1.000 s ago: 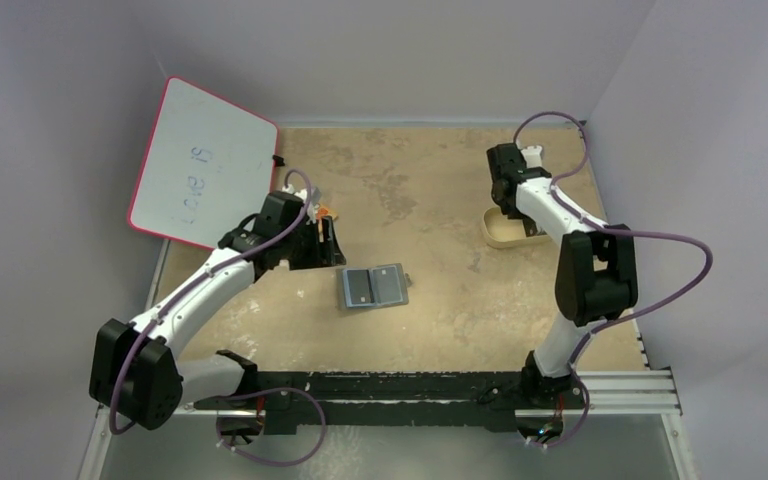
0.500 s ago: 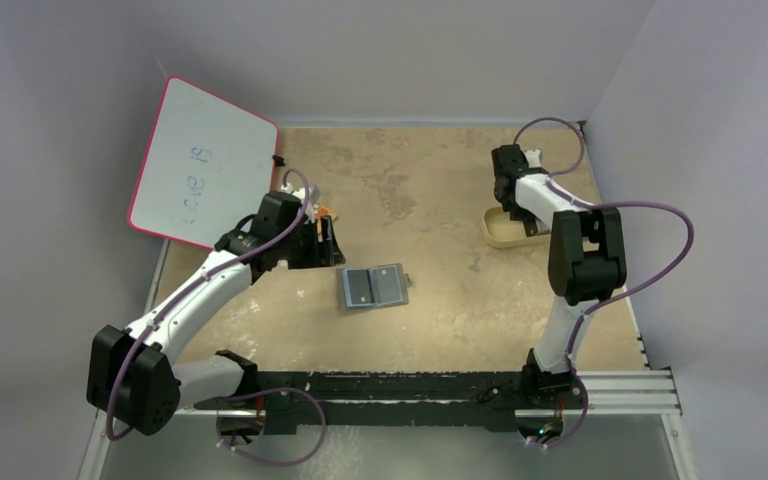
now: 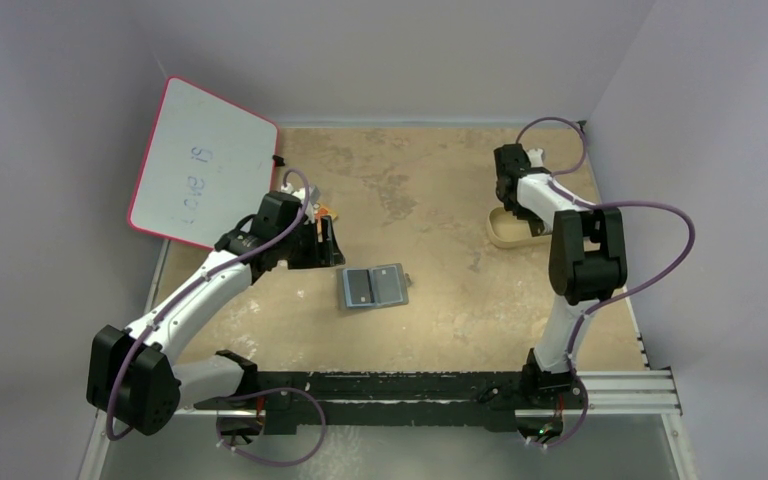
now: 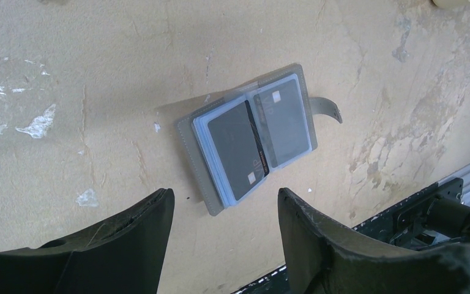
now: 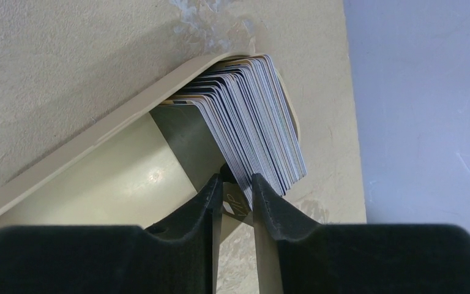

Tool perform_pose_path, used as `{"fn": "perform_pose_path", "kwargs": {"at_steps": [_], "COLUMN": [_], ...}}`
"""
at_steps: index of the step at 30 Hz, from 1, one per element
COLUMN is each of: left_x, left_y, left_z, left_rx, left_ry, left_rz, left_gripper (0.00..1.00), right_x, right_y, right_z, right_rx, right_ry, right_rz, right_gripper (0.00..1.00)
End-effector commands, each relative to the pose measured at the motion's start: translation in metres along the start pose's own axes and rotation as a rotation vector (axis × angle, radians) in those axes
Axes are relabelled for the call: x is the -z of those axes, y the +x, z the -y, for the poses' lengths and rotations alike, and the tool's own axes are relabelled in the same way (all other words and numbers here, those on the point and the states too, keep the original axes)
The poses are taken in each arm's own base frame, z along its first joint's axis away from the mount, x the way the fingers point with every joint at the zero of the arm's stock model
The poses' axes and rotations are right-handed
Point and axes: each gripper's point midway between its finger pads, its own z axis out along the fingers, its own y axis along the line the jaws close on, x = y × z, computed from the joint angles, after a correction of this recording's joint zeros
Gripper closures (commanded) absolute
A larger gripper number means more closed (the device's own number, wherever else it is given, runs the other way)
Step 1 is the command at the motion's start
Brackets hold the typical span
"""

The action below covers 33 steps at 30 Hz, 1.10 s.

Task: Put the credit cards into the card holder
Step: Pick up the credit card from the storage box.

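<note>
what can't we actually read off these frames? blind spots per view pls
- Right wrist: the right gripper covers the lower edges of the credit cards. How many sit between its fingers, and whether they are pinched, is unclear.
- Top: that gripper is mostly hidden under its own wrist over the tray.
- Left wrist: cards inside cover the card holder pockets, so free slots are unclear.
- Top: whiteboard writing is too blurred to read.
</note>
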Motion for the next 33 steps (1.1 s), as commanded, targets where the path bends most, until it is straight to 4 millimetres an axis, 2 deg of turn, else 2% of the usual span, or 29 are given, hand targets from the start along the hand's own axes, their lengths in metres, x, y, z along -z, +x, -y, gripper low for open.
{"fn": "perform_pose_path", "kwargs": {"at_steps": [1, 11, 13, 19, 23, 26, 30, 33], "left_x": [0.007, 0.007, 0.007, 0.007, 0.007, 0.009, 0.015, 0.02], "left_y": [-0.011, -0.012, -0.013, -0.014, -0.014, -0.017, -0.023, -0.029], "left_z": [0.006, 0.005, 0.005, 0.004, 0.003, 0.007, 0.014, 0.027], "left_rx": [-0.03, -0.031, -0.031, -0.028, -0.012, 0.017, 0.074, 0.13], "left_ry": [0.015, 0.009, 0.007, -0.002, -0.006, 0.011, 0.036, 0.094], "left_rz": [0.045, 0.048, 0.051, 0.056, 0.065, 0.087, 0.124, 0.146], "left_gripper": [0.38, 0.38, 0.38, 0.38, 0.38, 0.38, 0.39, 0.39], "right_x": [0.016, 0.026, 0.031, 0.056, 0.085, 0.116, 0.176, 0.22], "right_y": [-0.029, -0.035, -0.036, -0.038, -0.039, -0.044, -0.047, -0.038], "right_z": [0.022, 0.027, 0.024, -0.002, -0.017, -0.034, -0.061, -0.077], "right_rx": [-0.077, -0.101, -0.115, -0.154, -0.187, -0.202, -0.243, -0.278], "right_ry": [0.025, 0.007, -0.029, -0.269, -0.458, -0.658, -1.005, -1.241], "right_rz": [0.075, 0.088, 0.09, 0.123, 0.162, 0.214, 0.302, 0.337], "right_gripper": [0.76, 0.91, 0.92, 0.99, 1.0, 1.0, 1.0, 1.0]}}
